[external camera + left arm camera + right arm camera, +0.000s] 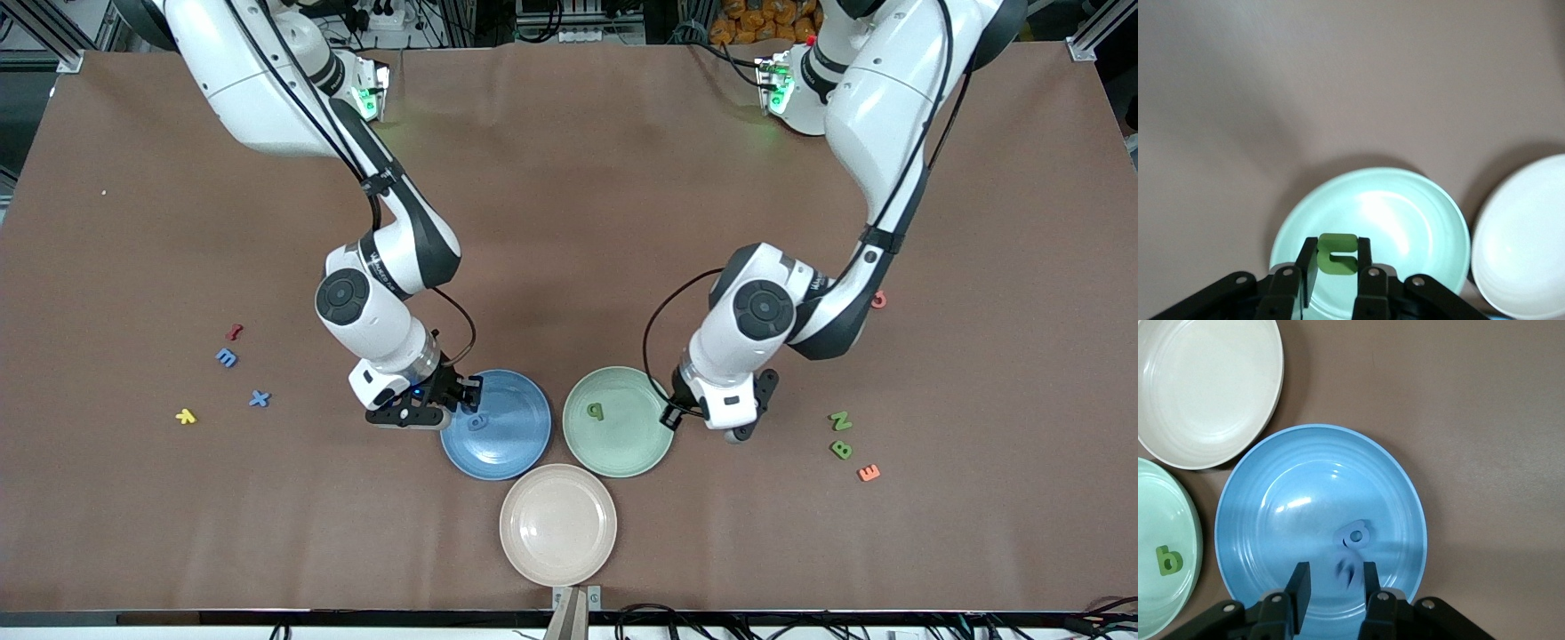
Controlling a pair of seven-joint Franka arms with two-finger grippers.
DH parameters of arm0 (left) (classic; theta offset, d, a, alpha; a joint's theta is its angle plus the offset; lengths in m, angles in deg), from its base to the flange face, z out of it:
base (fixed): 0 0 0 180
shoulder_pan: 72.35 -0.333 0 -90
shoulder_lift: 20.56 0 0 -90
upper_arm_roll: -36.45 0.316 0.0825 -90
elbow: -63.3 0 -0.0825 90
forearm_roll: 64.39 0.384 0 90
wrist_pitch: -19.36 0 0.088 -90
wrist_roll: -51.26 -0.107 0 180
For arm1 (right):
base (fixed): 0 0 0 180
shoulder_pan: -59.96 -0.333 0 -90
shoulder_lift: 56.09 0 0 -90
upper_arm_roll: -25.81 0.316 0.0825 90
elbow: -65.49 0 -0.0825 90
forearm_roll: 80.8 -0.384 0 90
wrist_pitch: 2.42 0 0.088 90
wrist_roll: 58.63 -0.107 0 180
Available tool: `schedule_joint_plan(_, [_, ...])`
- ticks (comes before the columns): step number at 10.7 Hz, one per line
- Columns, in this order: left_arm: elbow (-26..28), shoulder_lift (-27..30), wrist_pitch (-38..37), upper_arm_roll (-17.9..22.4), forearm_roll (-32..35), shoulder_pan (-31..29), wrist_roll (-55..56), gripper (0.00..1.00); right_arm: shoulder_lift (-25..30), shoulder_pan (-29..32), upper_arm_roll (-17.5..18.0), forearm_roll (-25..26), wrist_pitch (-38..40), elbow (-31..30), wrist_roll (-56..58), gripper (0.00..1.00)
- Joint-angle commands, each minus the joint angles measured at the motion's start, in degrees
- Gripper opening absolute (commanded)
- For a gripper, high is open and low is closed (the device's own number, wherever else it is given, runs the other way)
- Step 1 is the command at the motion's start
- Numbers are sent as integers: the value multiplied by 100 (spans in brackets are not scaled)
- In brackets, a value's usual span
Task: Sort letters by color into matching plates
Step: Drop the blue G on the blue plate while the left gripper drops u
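Note:
My left gripper [722, 418] [1337, 248] is shut on a green letter [1338, 265] over the rim of the mint green plate [633, 437] [1405, 213], which holds one green letter [595, 411]. My right gripper [462, 400] [1335, 577] is open over the blue plate [524, 436] [1285, 513]. A blurred blue letter [1350, 570] shows between its fingers, touching neither. Another blue letter [1355, 535] [478, 420] lies in the blue plate. Two blue letters [227, 357] [259, 398] lie toward the right arm's end. Two green letters [839, 420] [841, 450] lie toward the left arm's end.
A beige plate [558, 524] sits nearer the front camera, touching both plates. Red [234, 332] and yellow [185, 415] letters lie by the loose blue ones. Orange letters [869, 473] [878, 300] lie toward the left arm's end.

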Motion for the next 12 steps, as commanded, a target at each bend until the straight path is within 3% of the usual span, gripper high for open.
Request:
schedule_joint_plan(1, [-27, 34, 184, 29, 68, 109, 638, 0, -23, 41, -64, -109, 56, 146, 426, 100])
schedule_joint_plan(2, [-27, 34, 184, 37, 68, 109, 638, 9, 12, 67, -134, -127, 91, 138, 612, 100])
schedule_joint_plan(3, [-27, 8, 184, 64, 94, 109, 630, 99, 21, 146, -178, -119, 169, 112, 858, 100])
schedule_joint_plan(7, [-18, 34, 176, 240, 164, 154, 638, 100, 416, 856, -353, -66, 1564, -38, 2455, 100])
schedule_joint_plan(12, [-1, 52, 123, 661, 208, 48, 104, 100, 558, 1736, -679, -57, 1770, -363, 2961, 100])
